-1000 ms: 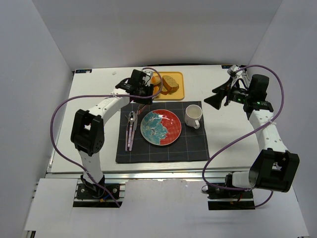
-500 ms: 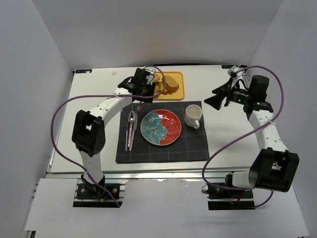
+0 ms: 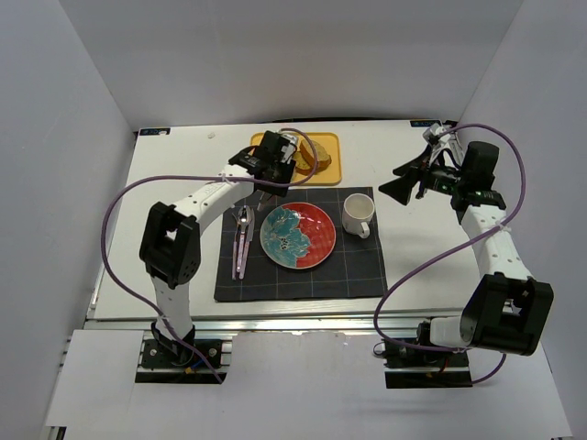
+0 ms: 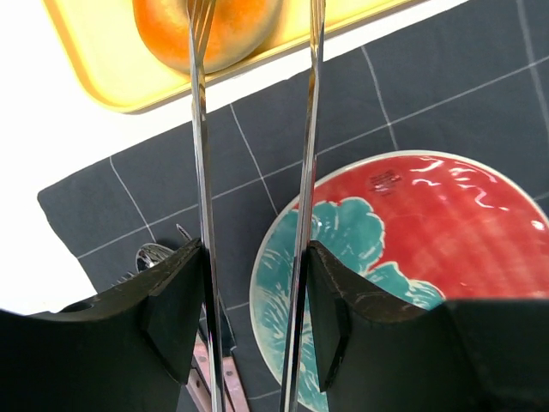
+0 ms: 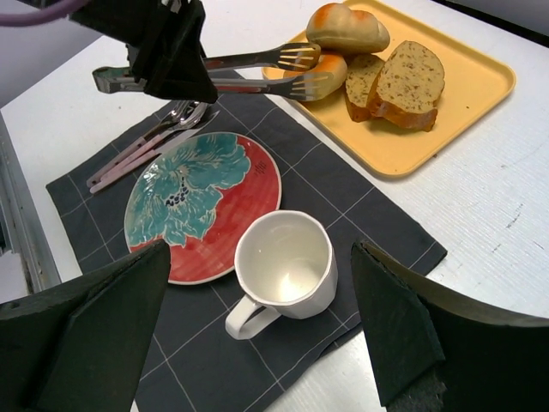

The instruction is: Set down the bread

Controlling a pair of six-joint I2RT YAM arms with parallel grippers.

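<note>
The bread (image 4: 225, 34) is a golden-orange round piece on the yellow tray (image 4: 94, 62), its hole hidden from here. It also shows in the right wrist view (image 5: 334, 69), under a striped bun (image 5: 347, 27). My left gripper (image 4: 255, 257) is shut on metal tongs (image 4: 202, 163). The tongs reach over the mat to the tray, their forked tips on either side of the bread. The red and teal plate (image 4: 446, 223) lies bare just below. My right gripper (image 5: 259, 249) is open and empty, hovering above the bare table to the right of the white mug (image 5: 287, 257).
Brown-crusted bread slices (image 5: 403, 81) lie on the tray beside the bun. A spoon and cutlery (image 3: 243, 236) lie left of the plate (image 3: 323, 246) on the dark checked placemat (image 3: 303, 280). The mug (image 3: 358, 215) stands right of the plate.
My left arm has moved only slightly, keeping the tongs' tips over the tray by the bread. The right arm has stayed still.
</note>
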